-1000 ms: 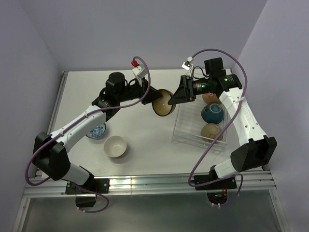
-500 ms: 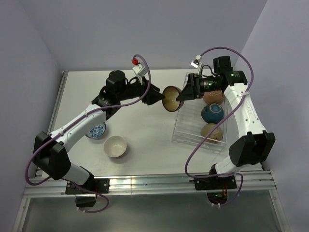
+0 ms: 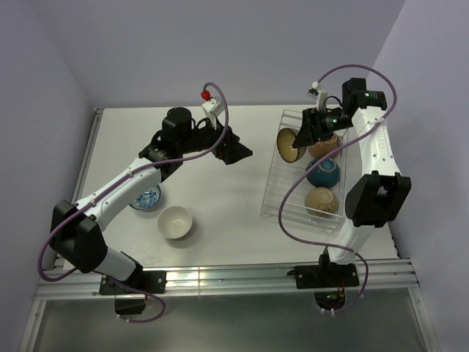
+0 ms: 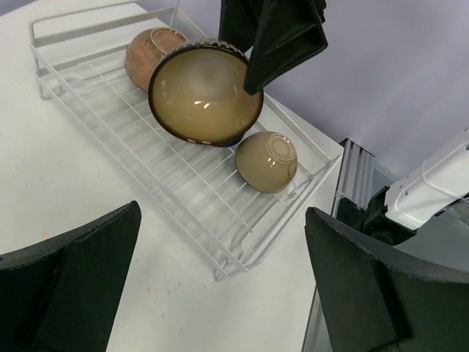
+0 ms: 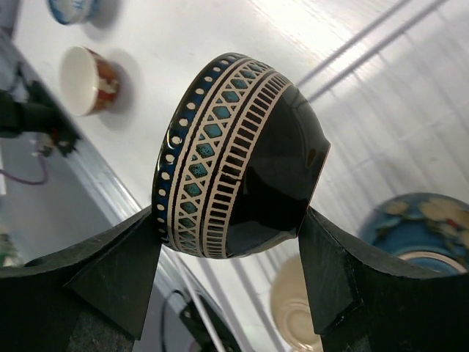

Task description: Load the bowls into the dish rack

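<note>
My right gripper [image 3: 299, 141] is shut on a black bowl [image 3: 291, 144] with a patterned band and a tan inside. It holds the bowl on edge, in the air over the far left part of the clear dish rack [image 3: 281, 199]. The right wrist view shows the bowl [image 5: 242, 154] pinched between both fingers. Inside the rack sit a brown bowl [image 3: 323, 147], a blue bowl [image 3: 322, 172] and a tan bowl [image 3: 321, 199]. My left gripper [image 3: 236, 149] stands open and empty left of the rack, facing it [image 4: 183, 191]. On the table lie a blue-patterned white bowl [image 3: 146, 198] and a cream-white bowl [image 3: 176, 221].
The rack lies close to the table's right edge, with purple walls behind and to the right. A metal rail [image 3: 220, 277] runs along the near edge by the arm bases. Both loose bowls lie under or beside the left arm's forearm.
The left gripper opened and let go of the black bowl. The right gripper, shut on it, carried it rightward from mid-table to above the rack.
</note>
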Robot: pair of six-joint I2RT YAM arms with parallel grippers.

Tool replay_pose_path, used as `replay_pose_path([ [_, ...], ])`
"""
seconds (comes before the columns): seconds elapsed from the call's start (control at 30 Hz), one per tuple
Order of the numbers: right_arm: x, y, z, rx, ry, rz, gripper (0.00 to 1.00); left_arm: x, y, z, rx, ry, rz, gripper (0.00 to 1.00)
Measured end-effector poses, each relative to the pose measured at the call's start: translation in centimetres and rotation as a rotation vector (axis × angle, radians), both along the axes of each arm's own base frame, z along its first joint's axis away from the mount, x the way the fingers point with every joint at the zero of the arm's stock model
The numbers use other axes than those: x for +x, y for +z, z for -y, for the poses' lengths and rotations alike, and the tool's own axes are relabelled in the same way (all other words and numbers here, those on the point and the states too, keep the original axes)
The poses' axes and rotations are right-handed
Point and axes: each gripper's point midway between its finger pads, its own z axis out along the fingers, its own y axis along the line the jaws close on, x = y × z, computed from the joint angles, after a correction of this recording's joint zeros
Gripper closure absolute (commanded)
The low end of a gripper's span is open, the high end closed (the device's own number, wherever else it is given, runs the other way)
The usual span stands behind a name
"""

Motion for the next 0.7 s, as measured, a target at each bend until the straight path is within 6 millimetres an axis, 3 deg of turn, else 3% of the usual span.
replay_pose_path([
  [0.43,3.4,-3.6,4.0,-0.268,0.048,0.039,1.00,1.0,-0.3,-1.6,-0.006,0.058,-0.083,0.01],
  [0.7,4.5,-4.8,4.2,-0.407,0.094,0.097,1.00,1.3,-0.5,-2.1,-0.004,0.077,-0.093,0.00],
])
